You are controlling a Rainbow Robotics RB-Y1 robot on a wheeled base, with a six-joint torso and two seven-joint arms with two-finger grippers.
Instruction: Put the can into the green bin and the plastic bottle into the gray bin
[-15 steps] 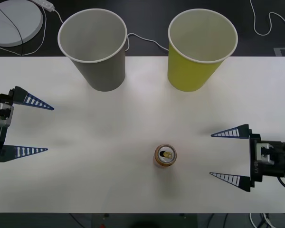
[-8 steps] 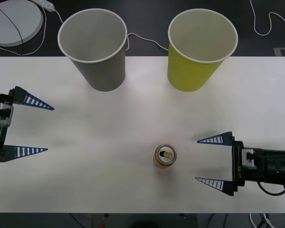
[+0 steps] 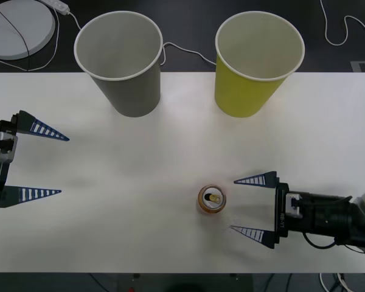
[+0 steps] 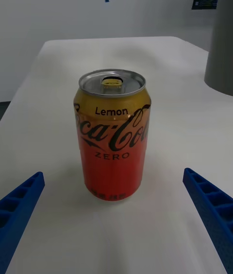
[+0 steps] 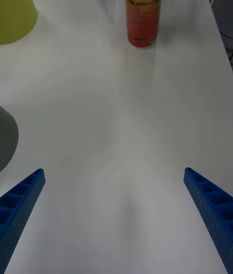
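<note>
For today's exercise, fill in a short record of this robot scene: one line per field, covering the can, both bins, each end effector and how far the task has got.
can: upright on the white table, can, pull tab on top
green bin: standing at the table's far edge, nothing in it
gray bin: standing to its left, nothing in it
right end effector: open, low beside the can, not touching it
left end effector: open, far off at the table's left side
progress: can not yet grasped
</note>
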